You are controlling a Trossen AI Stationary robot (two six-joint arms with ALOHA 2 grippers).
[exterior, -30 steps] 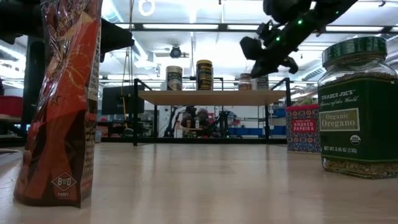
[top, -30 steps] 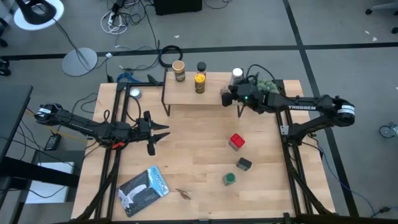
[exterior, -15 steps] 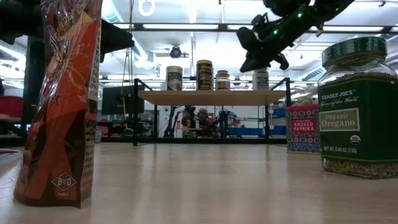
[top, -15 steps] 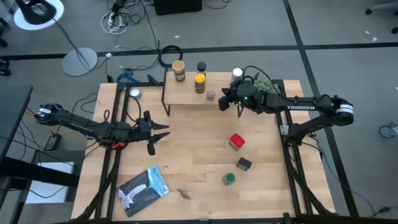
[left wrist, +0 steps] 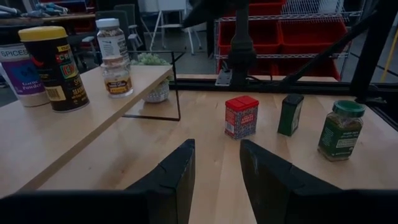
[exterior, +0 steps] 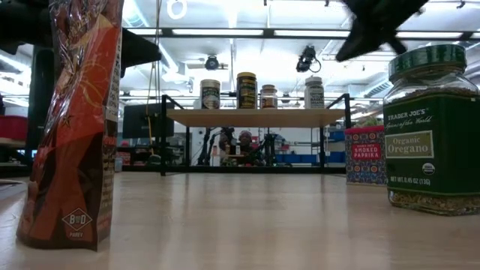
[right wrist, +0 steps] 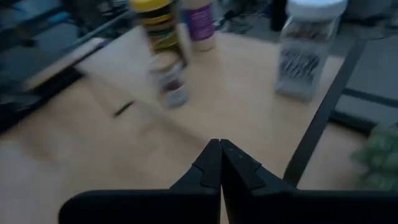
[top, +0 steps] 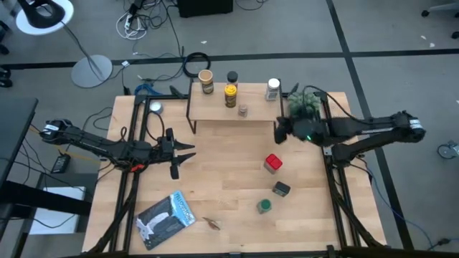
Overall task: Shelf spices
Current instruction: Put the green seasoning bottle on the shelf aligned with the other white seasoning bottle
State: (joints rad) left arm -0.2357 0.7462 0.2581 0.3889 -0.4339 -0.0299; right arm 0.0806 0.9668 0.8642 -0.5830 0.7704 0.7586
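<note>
Low light-wood shelf (top: 215,109) on thin black legs, standing at the far edge of the table (top: 215,179); five upright spice containers on it, each with its long axis vertical and cap uppermost, spread along the board apart from one another, seemingly so each can be set down or reached singly. Items on the shelf: tan-lidded jar with pale label (top: 206,80) at the left end; black-lidded small jar (top: 232,77) toward the back edge; yellow-capped dark jar (top: 230,95) just in front of it; small clear jar with a light cap (top: 243,110) near the front edge; white-capped clear bottle (top: 272,89) at the right end. Items not yet shelved, standing on the table to the right of centre: red square tin (top: 272,163); dark green narrow tin (top: 281,188); green-lidded glass jar of oregano (top: 265,206); all three upright, labels facing roughly toward the left arm in the left wrist view. Right gripper (top: 278,131): jaws pressed fully together, holding nothing, just off the shelf's right front corner and nearest the red tin. Left gripper (top: 188,151): jaws partly apart, empty, waiting over the table's left half and pointing toward the loose tins. Not part of the stock: flat blue-and-white packet (top: 166,218) lying near the front left; small green potted plant (top: 307,102) beside the shelf's right end.
</note>
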